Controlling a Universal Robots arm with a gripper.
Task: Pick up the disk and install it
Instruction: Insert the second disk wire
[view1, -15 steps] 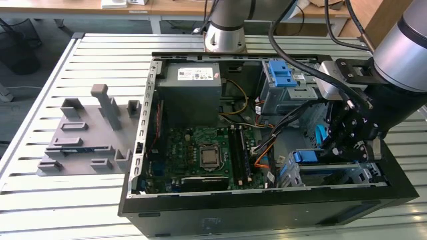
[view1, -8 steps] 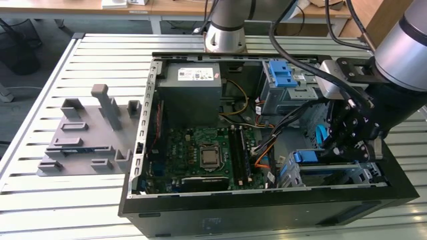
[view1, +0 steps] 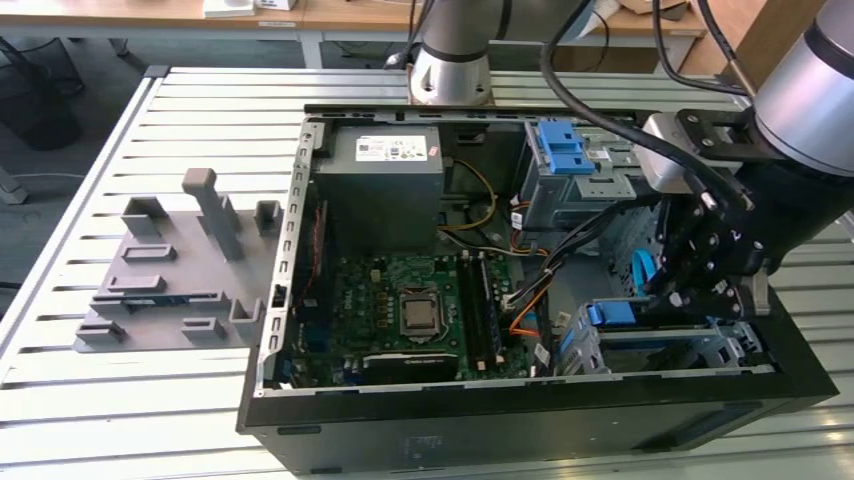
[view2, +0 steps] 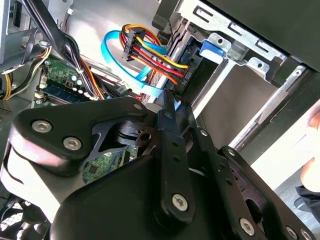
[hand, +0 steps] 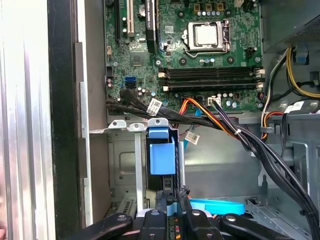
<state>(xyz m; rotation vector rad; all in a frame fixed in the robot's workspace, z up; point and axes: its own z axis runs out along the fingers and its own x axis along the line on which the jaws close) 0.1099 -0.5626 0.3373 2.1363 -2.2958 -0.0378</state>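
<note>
First wrist view findings: the jaws (hand: 172, 212) are seen pressed close together, pinching the rear edge of the disk (hand: 162, 157), whose blue bracket rail is directly ahead of them. The disk is held edge-on, apparently so it can be slid into the drive cage (hand: 125, 170) of the computer case (view1: 534, 425), judged partly seated.
</note>
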